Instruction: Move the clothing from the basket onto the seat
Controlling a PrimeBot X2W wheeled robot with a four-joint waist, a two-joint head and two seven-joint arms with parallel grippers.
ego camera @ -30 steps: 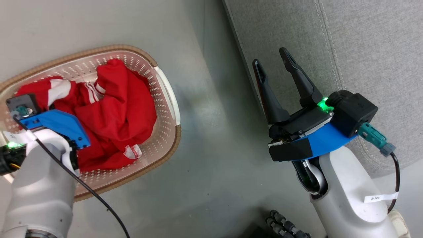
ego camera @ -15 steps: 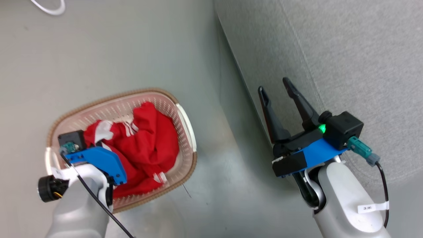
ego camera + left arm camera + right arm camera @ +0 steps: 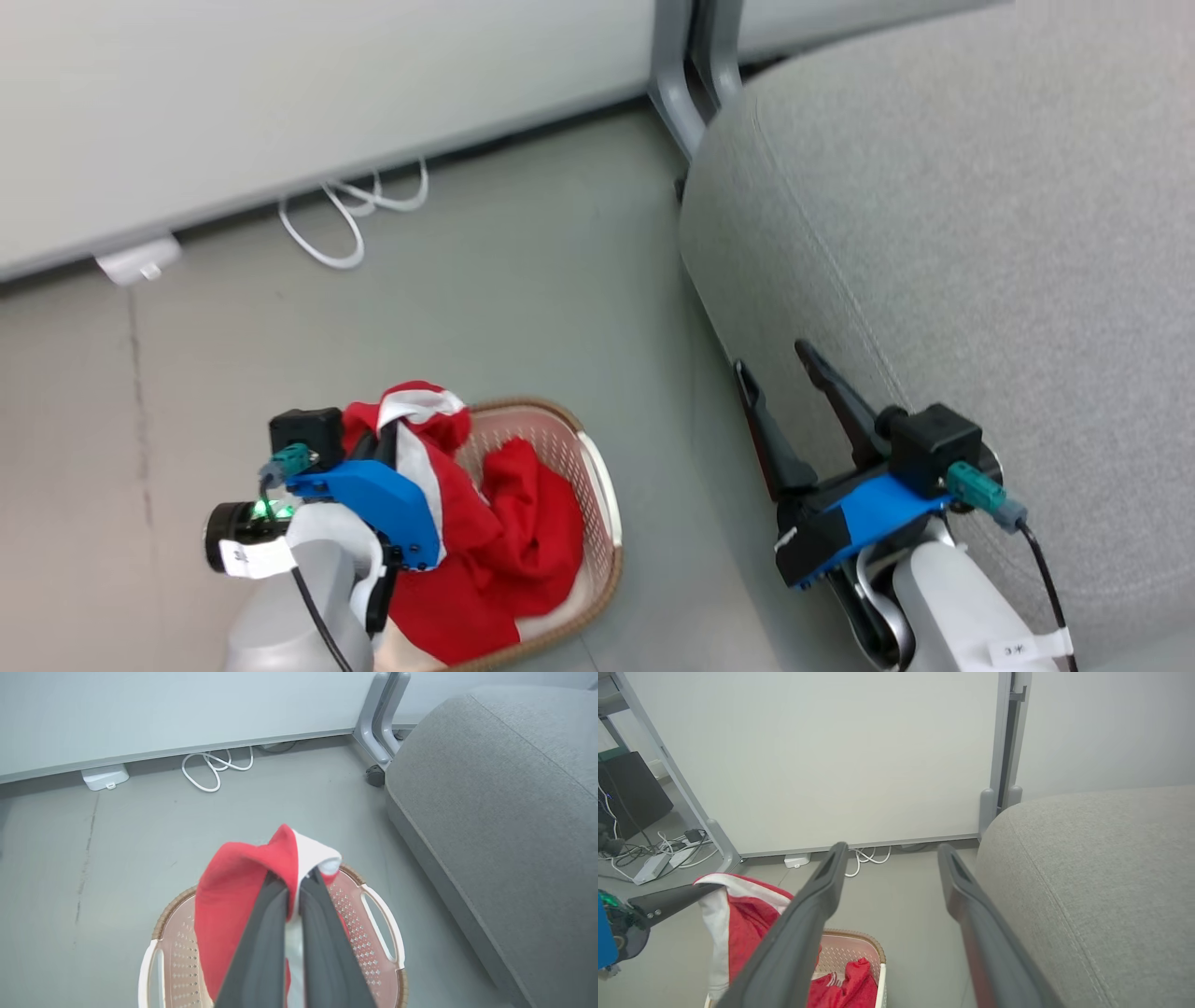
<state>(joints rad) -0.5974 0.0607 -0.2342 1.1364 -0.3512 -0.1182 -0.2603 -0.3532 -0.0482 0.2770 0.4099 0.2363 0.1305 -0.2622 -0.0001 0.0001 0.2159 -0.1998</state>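
**A:** Head cam: why's the striped garment [image 3: 420,409] dangling like that?

**B:** The left pincer [image 3: 390,434] is clamped tight on a fold of it, so the rest just drapes under the fingers into the basket [image 3: 551,409]. Looks mid-lift to me, bound for the seat [image 3: 980,233] well off to that pincer's right.

**A:** Left wrist cam?

**B:** Fingers pinched together, red-and-white cloth bunched at the tips, basket right beneath.

**A:** Right wrist cam?

**B:** The right pincer [image 3: 893,848] is spread wide, nothing between its fingers. Seat just beside it on the right, basket down to its left.
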